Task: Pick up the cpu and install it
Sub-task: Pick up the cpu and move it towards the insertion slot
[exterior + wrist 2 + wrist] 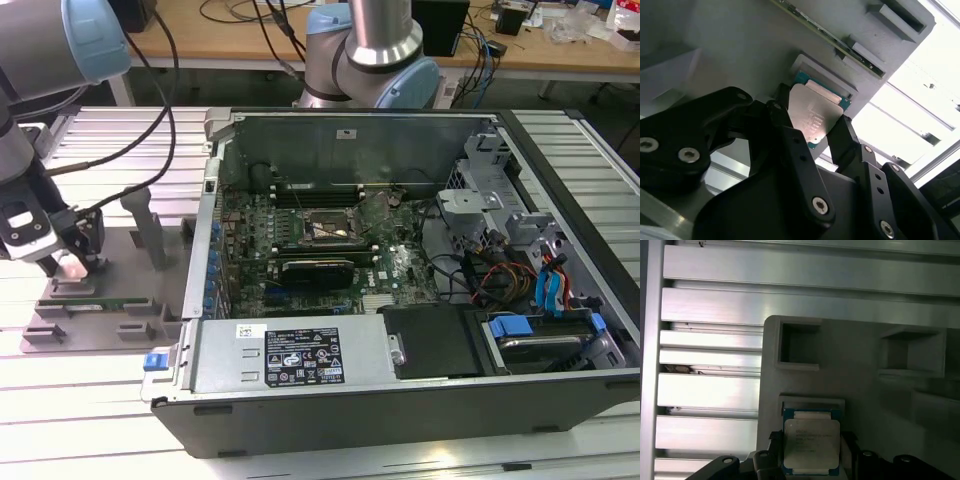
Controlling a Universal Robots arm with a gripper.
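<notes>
The cpu (814, 111), a flat square chip with a shiny silver top and a green rim, lies at a shallow recess of the grey plastic tray (735, 50). My gripper (812, 125) has its black fingers (785, 125) against two opposite edges of the chip, shut on it. The first wrist view shows the cpu (811, 441) from above, between the gripper (811, 445) fingers on the tray (860, 355). In the exterior view the gripper (72, 265) is low over the tray (110, 300), at the exterior view's left of the open computer case (400, 400). I cannot tell whether the chip is lifted off the tray.
Inside the case the motherboard's empty cpu socket (330, 230) lies open, with a long black graphics card (318, 270) just in front of it. Cables and drive bays (530, 290) fill the case's right part. A grey upright post (150, 225) stands on the tray. The table is ribbed aluminium (710, 405).
</notes>
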